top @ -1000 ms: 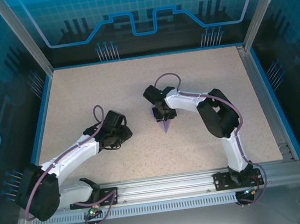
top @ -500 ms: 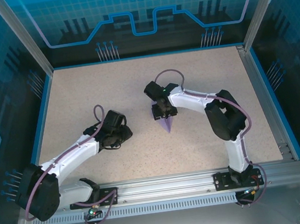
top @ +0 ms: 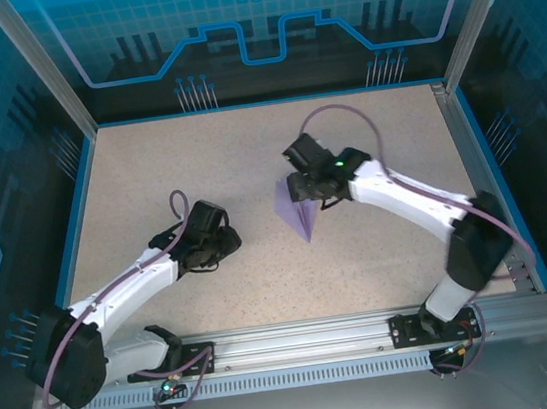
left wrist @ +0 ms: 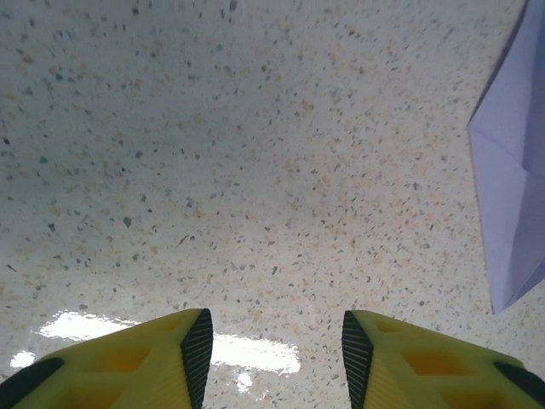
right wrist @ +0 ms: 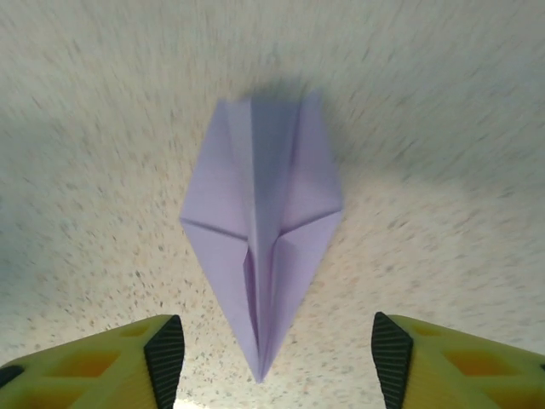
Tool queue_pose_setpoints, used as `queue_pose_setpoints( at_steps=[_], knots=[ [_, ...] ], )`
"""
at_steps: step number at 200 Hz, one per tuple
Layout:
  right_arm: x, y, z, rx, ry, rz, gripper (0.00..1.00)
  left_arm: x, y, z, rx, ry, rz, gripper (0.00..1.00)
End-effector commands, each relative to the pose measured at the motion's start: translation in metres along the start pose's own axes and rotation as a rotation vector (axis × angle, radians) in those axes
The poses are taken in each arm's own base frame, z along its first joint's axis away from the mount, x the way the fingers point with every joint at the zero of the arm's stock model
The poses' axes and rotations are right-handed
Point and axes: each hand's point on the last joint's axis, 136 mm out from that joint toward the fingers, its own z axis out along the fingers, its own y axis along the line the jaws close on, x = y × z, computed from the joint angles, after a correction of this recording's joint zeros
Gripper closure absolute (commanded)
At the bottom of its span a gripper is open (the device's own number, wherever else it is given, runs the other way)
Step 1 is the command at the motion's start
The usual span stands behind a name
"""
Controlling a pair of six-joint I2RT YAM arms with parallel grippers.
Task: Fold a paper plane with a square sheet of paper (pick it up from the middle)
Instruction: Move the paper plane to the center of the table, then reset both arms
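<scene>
The square sheet of paper now stands folded as a pale-purple paper plane [top: 298, 214]. It lies flat on the speckled table, nose toward the near edge. In the right wrist view the paper plane [right wrist: 264, 247] shows a centre crease and two triangular wings, and its nose reaches down between my yellow fingers [right wrist: 128, 366]. My right gripper [top: 304, 190] hovers open over the plane's tail end without touching it. My left gripper [top: 228, 239] rests low to the left of the plane, open with nothing between its fingers. In the left wrist view the plane's edge [left wrist: 515, 196] sits at the far right.
Speckled beige table [top: 178, 167] with a blue rim, enclosed by aluminium posts and blue panels. An aluminium rail [top: 301, 340] at the near edge carries both arm bases. Bare tabletop lies between the left fingers [left wrist: 277, 256].
My right gripper has opened, let go of the plane and pulled back up and to the right as its arm stretched out. The plane lies free. My left gripper has widened a little.
</scene>
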Motion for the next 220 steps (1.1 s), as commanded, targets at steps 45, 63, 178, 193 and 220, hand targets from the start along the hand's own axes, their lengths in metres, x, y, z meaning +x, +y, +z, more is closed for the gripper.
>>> queue_pose_setpoints(
  at_steps=[45, 63, 178, 193, 220],
  knots=[
    [-0.018, -0.129, -0.075, 0.346, -0.467, 0.08, 0.21, -0.046, 0.031, -0.04, -0.113, -0.272, 0.059, 0.39],
    [0.001, -0.166, -0.057, 0.429, -0.449, 0.086, 0.1, -0.058, 0.046, -0.048, -0.171, -0.346, 0.076, 0.2],
    [0.026, -0.201, 0.057, 0.284, -0.42, -0.088, 0.08, -0.128, 0.132, -0.076, -0.517, -0.653, 0.017, 0.01],
    [0.016, -0.196, 0.065, 0.253, -0.455, -0.123, 0.09, -0.135, 0.136, -0.075, -0.538, -0.682, 0.014, 0.01],
    [0.003, -0.192, 0.069, 0.23, -0.534, -0.17, 0.09, -0.15, 0.128, -0.068, -0.538, -0.702, 0.063, 0.01]
  ],
)
